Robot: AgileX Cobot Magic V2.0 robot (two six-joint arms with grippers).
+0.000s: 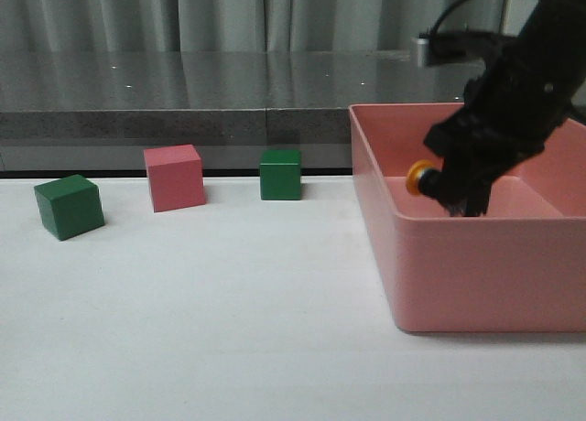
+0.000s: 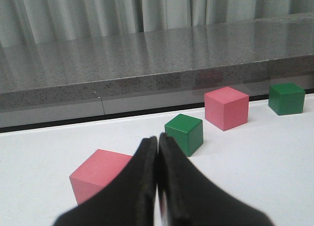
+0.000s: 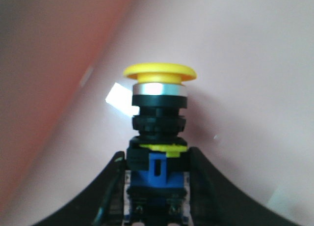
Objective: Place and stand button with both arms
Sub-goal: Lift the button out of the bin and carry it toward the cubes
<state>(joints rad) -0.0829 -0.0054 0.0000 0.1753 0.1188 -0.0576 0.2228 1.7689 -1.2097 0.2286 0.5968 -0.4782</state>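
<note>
Button (image 3: 158, 137) pickup is the step in hand, as I judge it: the right end effector (image 3: 158, 186) is clamped on the switch's blue-and-silver block base, 1 black finger (image 3: 114, 186) on each flank, with the black body and yellow cap sticking out beyond the tips. In the front view the same right end effector (image 1: 458, 194) sits inside the pink bin (image 1: 476, 275), and the yellow cap and part of the black body of the button (image 1: 418, 176) show, pointing sideways toward the bin's left wall. So the switch is held lying over, not upright, and whether it is lifted off the bin floor or touching it cannot be told from these views.

The left end effector (image 2: 158, 186) has its 2 fingers pressed together with nothing between them. It hangs low over the white worktop (image 1: 229, 329), looking across a near pink cube (image 2: 100, 179) toward a green cube (image 2: 185, 132), a second pink cube (image 2: 226, 107) and another green cube (image 2: 287, 98) further back. The left arm itself does not appear in the front view.

The next move probably calls for raising the button clear of the bin wall and carrying it over open worktop. From there the closed left fingers would have to part to help turn it so the block base sits down and the cap points up.
</note>
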